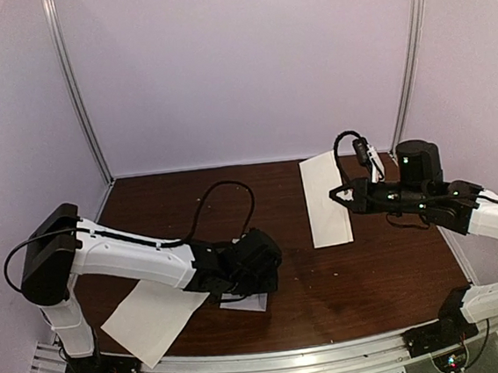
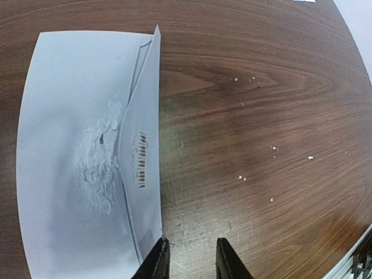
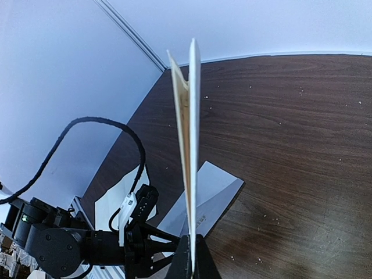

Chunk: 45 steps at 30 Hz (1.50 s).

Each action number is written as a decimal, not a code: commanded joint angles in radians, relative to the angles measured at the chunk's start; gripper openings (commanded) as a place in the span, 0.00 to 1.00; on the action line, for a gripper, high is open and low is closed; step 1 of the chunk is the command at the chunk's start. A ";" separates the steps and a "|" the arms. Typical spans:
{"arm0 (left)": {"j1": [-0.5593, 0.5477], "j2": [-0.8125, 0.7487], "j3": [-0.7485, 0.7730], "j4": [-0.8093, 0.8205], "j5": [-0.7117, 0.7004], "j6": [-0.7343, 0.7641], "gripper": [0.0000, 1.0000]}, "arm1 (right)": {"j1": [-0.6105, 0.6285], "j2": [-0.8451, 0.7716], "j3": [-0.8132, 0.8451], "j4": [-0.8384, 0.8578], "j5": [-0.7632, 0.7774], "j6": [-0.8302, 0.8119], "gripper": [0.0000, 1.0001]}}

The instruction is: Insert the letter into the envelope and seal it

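- Left gripper (image 2: 192, 250): I see it parted, holding nothing, beside the envelope (image 2: 75, 174) lying flat on the wood-grain table (image 2: 261, 116); only my left wrist view shows its scuffed, torn paper.
- Right gripper (image 3: 192, 258): clamped on the folded letter (image 3: 190, 145), upright, edge-on.

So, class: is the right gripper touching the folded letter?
Touching. The right wrist view shows the folded letter standing edge-on, with its lower edge pinched between the closed fingers of the right gripper.

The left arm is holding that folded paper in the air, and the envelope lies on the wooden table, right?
No: the right end effector holds the folded paper in the air, as the right wrist view shows. The envelope does lie on the wooden table.
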 commanded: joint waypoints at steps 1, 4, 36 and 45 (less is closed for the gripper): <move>0.003 -0.087 -0.043 0.043 -0.028 0.035 0.33 | -0.002 -0.017 -0.005 -0.022 0.013 0.013 0.00; 0.017 -0.141 -0.083 0.044 -0.047 0.036 0.36 | -0.002 -0.017 -0.002 -0.035 0.023 0.009 0.00; 0.108 0.065 0.032 0.031 0.071 0.239 0.22 | 0.007 0.008 0.024 -0.050 0.032 0.025 0.00; 0.105 0.101 0.036 0.080 0.105 0.249 0.20 | 0.011 0.012 0.020 -0.048 0.031 0.029 0.00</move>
